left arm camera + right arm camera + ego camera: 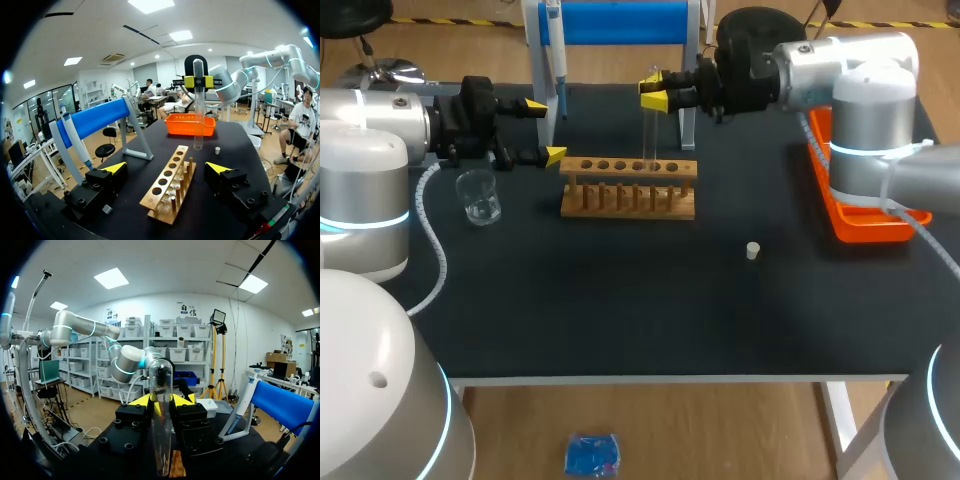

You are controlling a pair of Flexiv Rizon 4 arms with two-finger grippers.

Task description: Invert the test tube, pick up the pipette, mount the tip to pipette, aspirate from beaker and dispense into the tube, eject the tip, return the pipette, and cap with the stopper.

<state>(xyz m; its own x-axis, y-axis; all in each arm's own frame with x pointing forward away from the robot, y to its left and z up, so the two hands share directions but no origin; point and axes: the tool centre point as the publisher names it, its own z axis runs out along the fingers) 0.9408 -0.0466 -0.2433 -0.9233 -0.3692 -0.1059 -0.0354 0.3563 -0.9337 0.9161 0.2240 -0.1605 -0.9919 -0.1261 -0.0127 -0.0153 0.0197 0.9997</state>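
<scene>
- Head view: black worktop (620, 300). The right tool (655, 92), coming in from the right, is clamped on the tube (648, 135) near its upper end. The tube is upright over the rack (628, 187); I cannot tell whether its lower end sits in a hole.
- The left tool (545, 130) has its fingers spread wide with nothing between them, just beside the rack's left end.
- The beaker (478, 197) stands near the left tool, left of the rack. The stopper (752, 250) lies alone, well right of the rack.
- The pipette (555, 60) hangs on the blue stand (620, 22) behind the rack. An orange tray (850, 215) sits at the right edge.
- Left wrist view: the left tool (167, 169) is open, with the rack (167, 187) ahead of it, running away lengthwise.
- Beyond the rack's far end the tube (198, 110) hangs upright in the right tool (196, 81), one yellow tip on either side.
- The stopper (217, 150) is on the worktop near the tube's lower end, with the tray (190, 125) behind. The pipette (75, 140) leans on the stand (95, 120) to one side.
- Right wrist view: the right tool (161, 402) is closed on the tube (161, 430), a yellow tip against each side. The tube runs straight across the fingers.
- The stand (285, 410) is off to the side.
</scene>
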